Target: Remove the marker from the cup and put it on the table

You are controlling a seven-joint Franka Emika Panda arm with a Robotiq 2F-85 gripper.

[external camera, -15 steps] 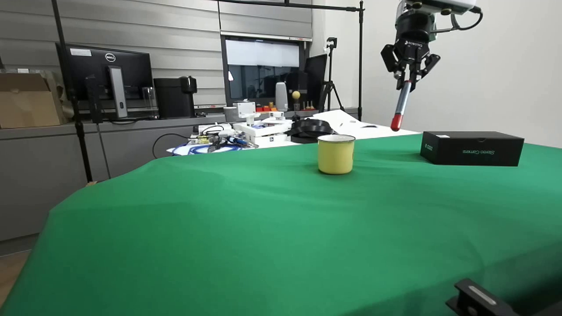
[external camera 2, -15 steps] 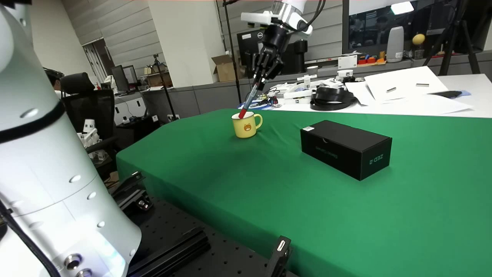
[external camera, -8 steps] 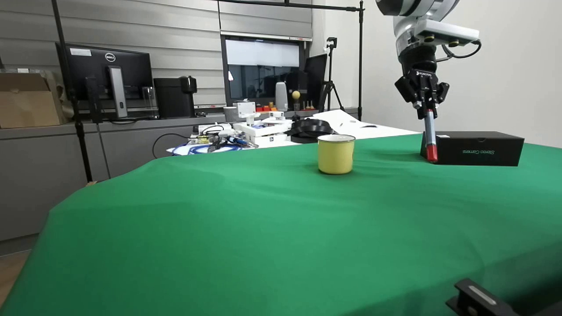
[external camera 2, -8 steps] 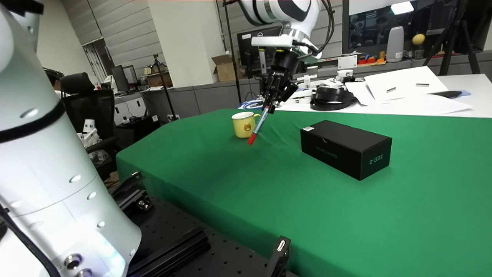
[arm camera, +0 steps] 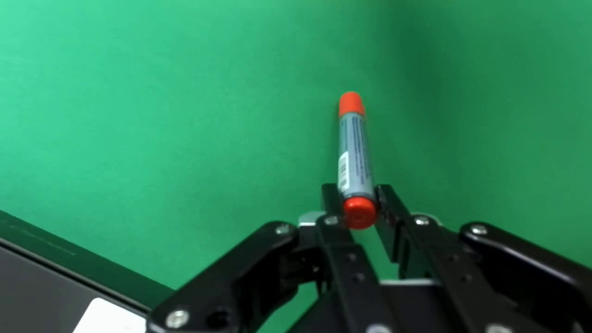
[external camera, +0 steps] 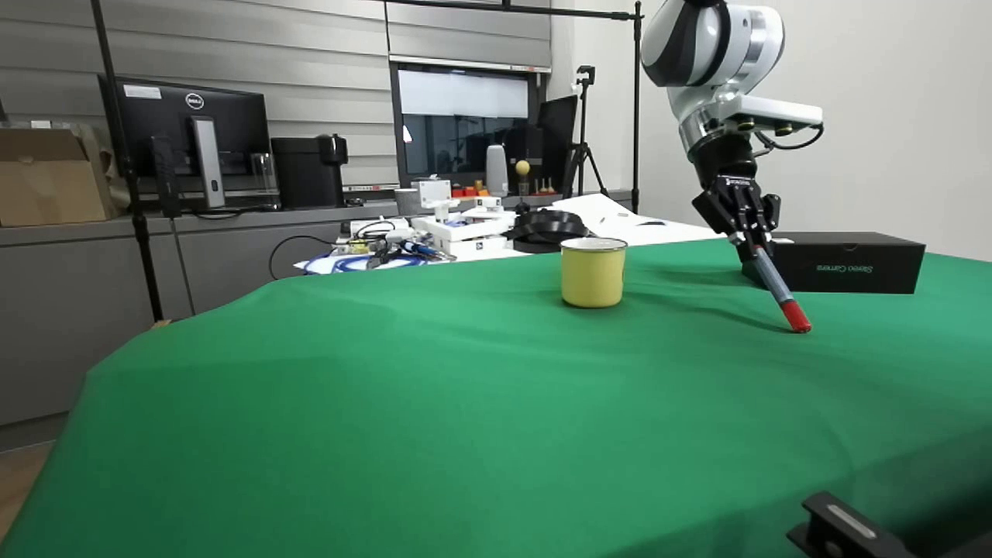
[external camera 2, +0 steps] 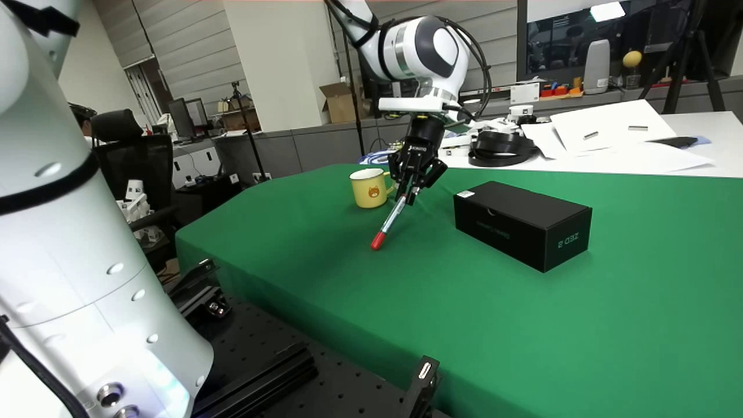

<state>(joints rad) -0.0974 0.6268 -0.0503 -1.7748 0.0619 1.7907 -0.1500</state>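
The marker (external camera: 777, 280) has a grey body with a red cap and a red end. My gripper (external camera: 752, 252) is shut on it near its upper end, as the wrist view (arm camera: 357, 190) shows. The marker slants down with its red cap at or just above the green table (external camera: 465, 387); I cannot tell whether it touches. It is outside the pale yellow cup (external camera: 593, 273). In an exterior view the gripper (external camera 2: 407, 197) is just right of the upright cup (external camera 2: 367, 190) and hides part of its handle. The cup is out of the wrist view.
A black box (external camera 2: 516, 226) lies on the table, to the right of the gripper in both exterior views; its edge shows at lower left in the wrist view (arm camera: 51, 296). A white desk with clutter (external camera 2: 638, 157) stands behind the green table.
My gripper has come down with the marker, toward the table. The marker's slant has changed and its cap is now low at the cloth. Cup and box have not moved.
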